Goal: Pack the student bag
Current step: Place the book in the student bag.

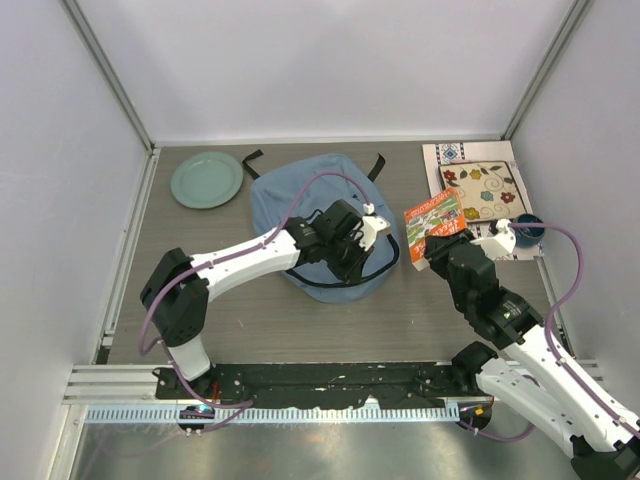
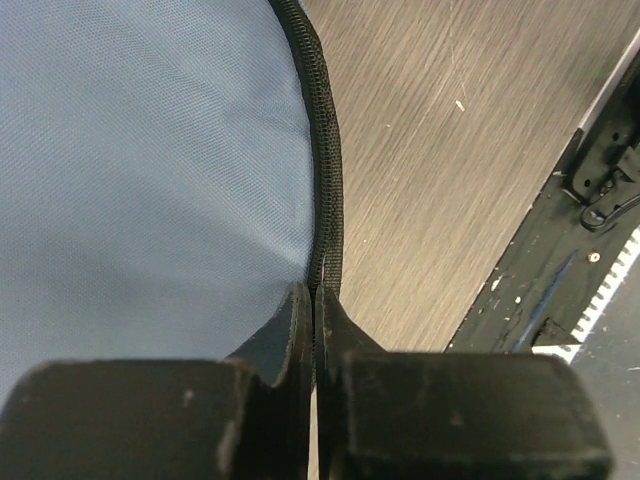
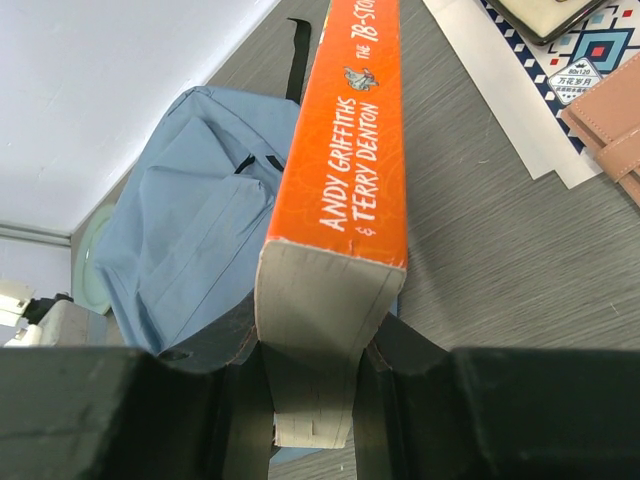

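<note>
The top camera is looking down from above and behind my arm bases, taking in the whole bench (image 1: 250,320) from well back. My left wrist camera is peering out over my left jaws, pressed very close to the student bag (image 2: 140,150) — only its edge and a strip of bench showing. My right wrist camera is looking along my right jaws, past the book (image 3: 350,160), toward the far-left side. All three are catching the bag.
</note>
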